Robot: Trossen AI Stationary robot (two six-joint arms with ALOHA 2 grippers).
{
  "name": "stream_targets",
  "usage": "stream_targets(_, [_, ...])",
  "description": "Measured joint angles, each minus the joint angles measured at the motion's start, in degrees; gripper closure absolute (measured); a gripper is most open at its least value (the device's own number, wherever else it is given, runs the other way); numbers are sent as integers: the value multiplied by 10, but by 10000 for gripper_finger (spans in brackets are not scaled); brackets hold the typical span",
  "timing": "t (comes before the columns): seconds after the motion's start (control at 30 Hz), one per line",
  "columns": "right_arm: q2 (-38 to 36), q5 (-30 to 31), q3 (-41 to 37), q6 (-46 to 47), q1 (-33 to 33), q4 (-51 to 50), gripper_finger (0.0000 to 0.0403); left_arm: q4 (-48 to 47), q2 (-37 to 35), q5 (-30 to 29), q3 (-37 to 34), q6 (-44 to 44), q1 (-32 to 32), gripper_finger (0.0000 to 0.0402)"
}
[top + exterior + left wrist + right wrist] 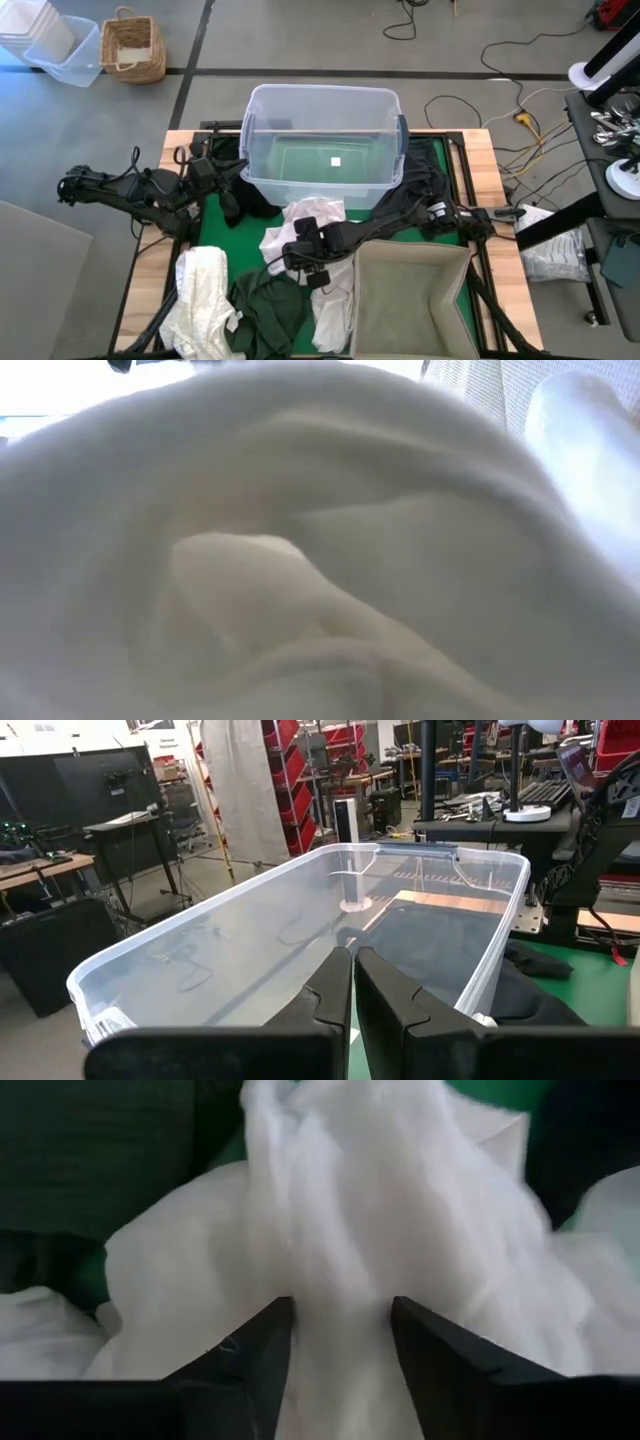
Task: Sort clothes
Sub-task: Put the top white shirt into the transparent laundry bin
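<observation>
Clothes lie on the green mat: a white garment mid-table, a cream one near the left edge, a dark green one, and black ones beside the clear tub. My right gripper reaches in from the table's right and is open over the white garment. My left gripper is shut and holds nothing; it hovers by the tub's left wall. Pale cloth fills the low view. My right gripper holds its two fingers apart over a bunched fold of the white garment, coming from the table's right and slanting down. Several gathered layers lie beneath the fingers. The rest of the garment spreads on the mat and on the dark clothes around it.
A beige square fabric box stands at the table's near right corner, close beside my right arm. The clear tub holds nothing. Off the table, a wicker basket and plastic bins stand on the floor.
</observation>
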Motion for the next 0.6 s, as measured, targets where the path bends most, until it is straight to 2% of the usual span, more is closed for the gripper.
stream_targets(0.13, [0, 0, -5, 1, -1, 8, 286, 0, 0, 0, 0, 0, 0, 401])
stream_targets(0.33, [0, 0, -4, -5, -1, 19, 382, 0, 0, 0, 0, 0, 0, 401])
stream_targets(0.6, [-10, 0, 7, -23, -1, 21, 394, 0, 0, 0, 0, 0, 0, 402])
